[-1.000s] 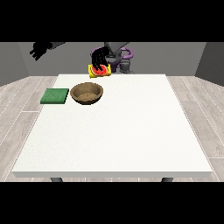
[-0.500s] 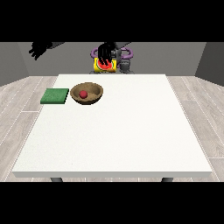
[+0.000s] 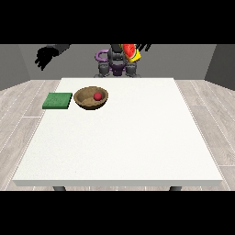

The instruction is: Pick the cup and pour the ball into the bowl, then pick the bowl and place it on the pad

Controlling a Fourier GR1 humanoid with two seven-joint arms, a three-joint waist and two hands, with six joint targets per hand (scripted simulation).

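Front view shows you the bowl (image 3: 91,98) just beside the pad (image 3: 58,100) at the table's (image 3: 119,137) far left edge, nearer the raised hand at the view's left (image 3: 46,56), fingers relaxed and holding nothing, than the hand at the view's right (image 3: 123,51) curled round the cup (image 3: 131,52).

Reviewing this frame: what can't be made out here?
- Front view: the hand at the view's right is cut off by the top band; its grip on the cup is unreadable.
- The cup's opening is too small to see.
- The bowl wall hides the ball's underside.

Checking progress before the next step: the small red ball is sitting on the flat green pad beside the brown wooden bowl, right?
Not quite. The front view shows the small red ball inside the brown wooden bowl, not on the flat green pad, which lies beside the bowl.
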